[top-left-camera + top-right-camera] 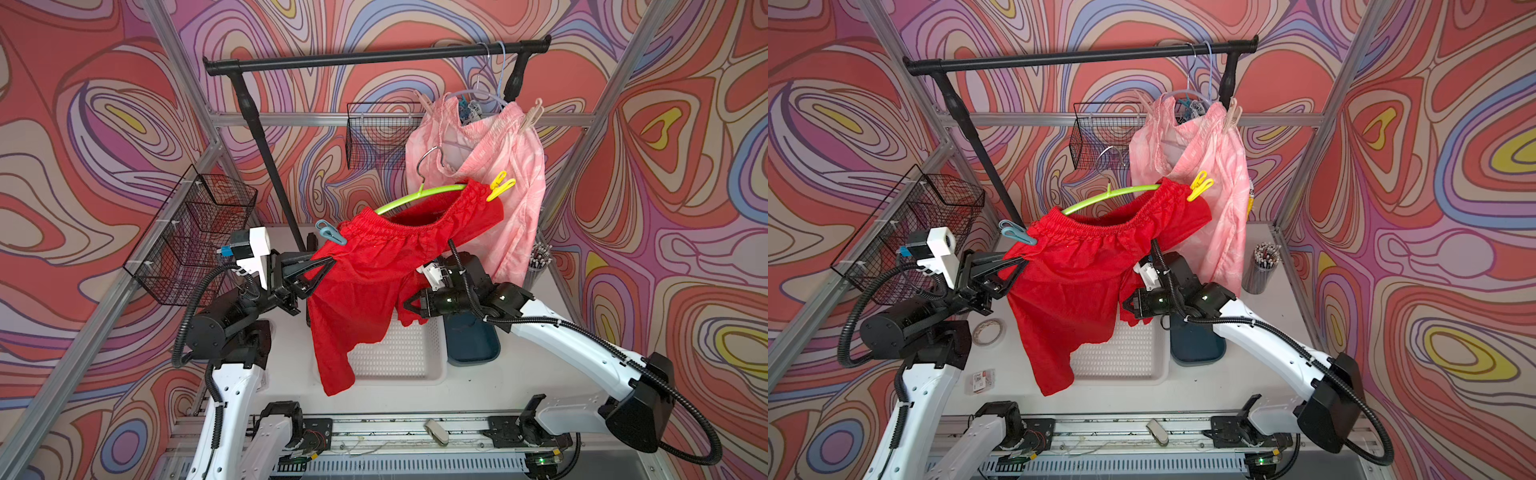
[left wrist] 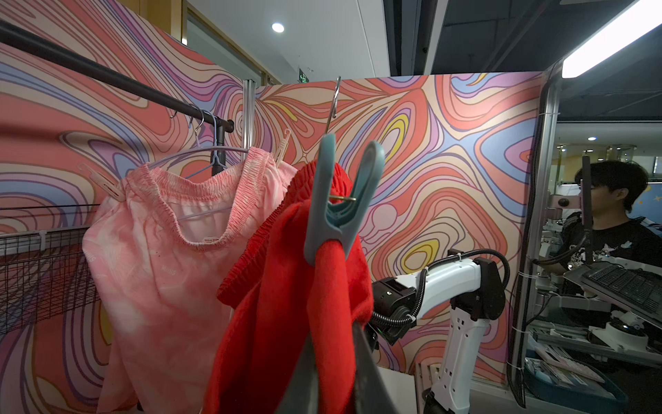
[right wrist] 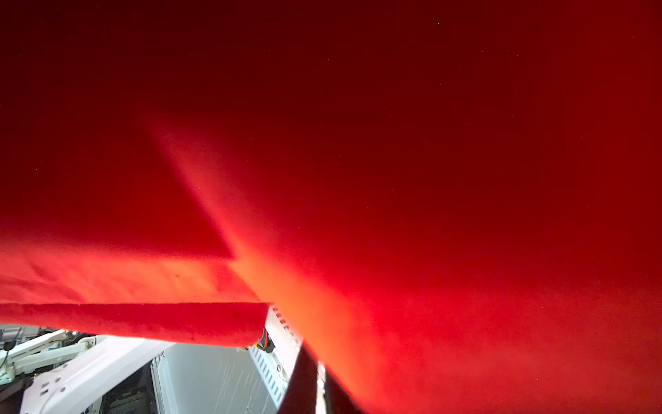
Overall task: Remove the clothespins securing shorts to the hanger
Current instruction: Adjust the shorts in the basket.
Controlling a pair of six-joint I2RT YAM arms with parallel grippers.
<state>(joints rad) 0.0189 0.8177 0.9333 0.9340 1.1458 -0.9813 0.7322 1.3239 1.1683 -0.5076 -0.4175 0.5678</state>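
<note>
Left wrist view: pink shorts label unreadable; left tool pinches red shorts; right tool closed.

You face two pairs of shorts, one behind the other.
Mid-frame in a top view, the front shorts hang on a hanger, left-end clothespin and right-end clothespin at its tips; the rear shorts hang behind, upper right, on the rail.
</note>
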